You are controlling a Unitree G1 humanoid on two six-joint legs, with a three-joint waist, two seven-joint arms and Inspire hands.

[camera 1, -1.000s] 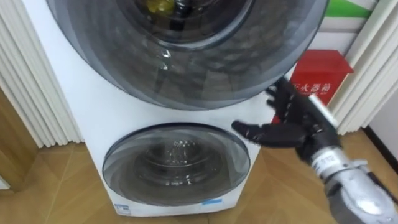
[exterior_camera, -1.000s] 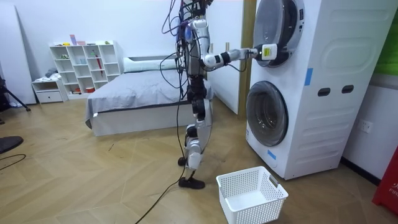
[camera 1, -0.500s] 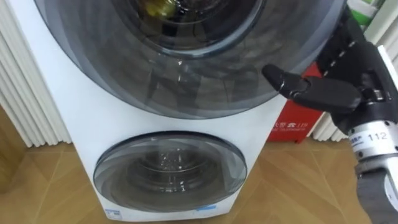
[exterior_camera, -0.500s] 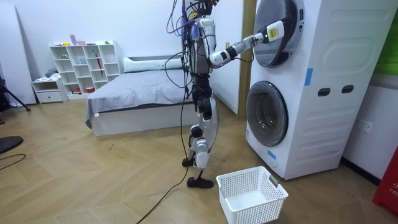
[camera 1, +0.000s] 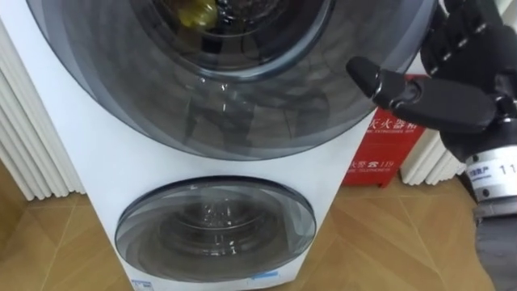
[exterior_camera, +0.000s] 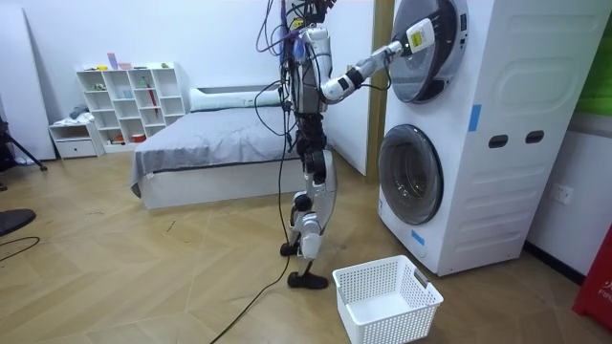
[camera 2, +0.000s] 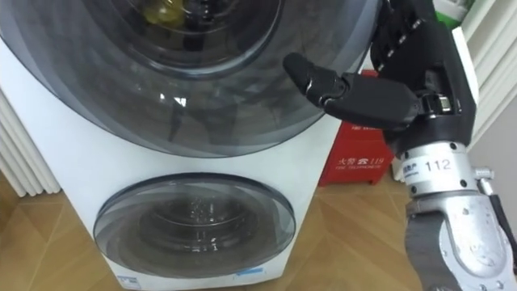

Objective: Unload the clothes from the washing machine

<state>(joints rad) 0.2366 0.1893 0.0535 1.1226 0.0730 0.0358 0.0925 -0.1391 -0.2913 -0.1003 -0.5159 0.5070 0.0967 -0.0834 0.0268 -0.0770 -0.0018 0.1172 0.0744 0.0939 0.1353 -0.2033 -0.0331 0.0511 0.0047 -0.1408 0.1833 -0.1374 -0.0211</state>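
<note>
The robot stood upright facing the washer (camera 1: 73, 153), a white stack with two round glass doors, its right arm raised to the upper one. The right hand (camera 1: 462, 107) hung at the right rim of the upper door (camera 1: 242, 105). The fingers were straight and pointed upward along the rim, and the thumb was spread wide, reaching left across the glass. It held nothing. Whether the fingertips had hooked behind the door's edge could not be told.

Both the upper door and the lower door (camera 1: 214, 230) looked closed. Through the upper glass a yellowish lump (camera 1: 196, 10) showed in the drum. It was probably the clothes, though the glass made it hard to be sure. No garment was out of the washer.

The step in hand appeared to be opening the upper door, so the task was near its start. The next move would call for a firm hold on the rim or its catch, then a pull outward on the door's swing, with room left for the arm to reach into the drum.

A red box (camera 1: 389, 153) stood beside the washer on the robot's right. In the room view a white basket (exterior_camera: 378, 325) sat on the floor near the robot's feet, in front of the lower door, likely meant to receive the clothes.
</note>
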